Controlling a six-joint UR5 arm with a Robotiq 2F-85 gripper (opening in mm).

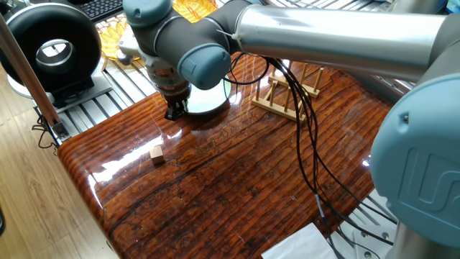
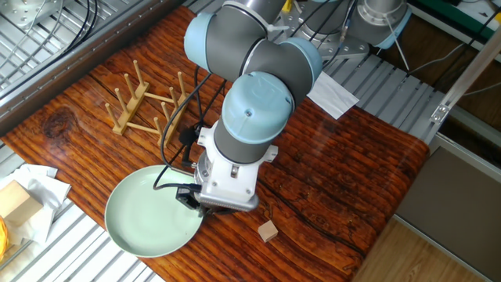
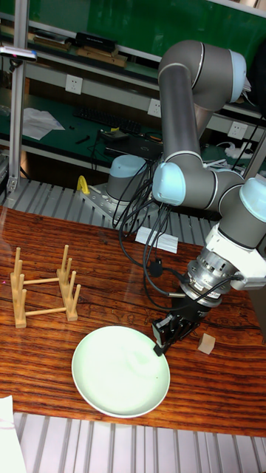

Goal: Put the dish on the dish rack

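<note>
Well apart, dish (image 3: 118, 377) (at table edge) and dish rack (image 3: 43, 288)

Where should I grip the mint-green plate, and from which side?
Grip the plate by its raised rim on the side facing the wooden cube, pinching the lip. It lies flat and shallow, so only the edge fits between the fingers. The gripper already sits at that edge; the dish rack stands apart.

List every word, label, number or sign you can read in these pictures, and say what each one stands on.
"U": a large outlined letter on the blue joint cap of the arm, cut off at the picture's edge, so the rest cannot be read.
Papers on the back shelf: any print is too small to read.
Dish, dish rack, wooden cube: no text shows.
</note>
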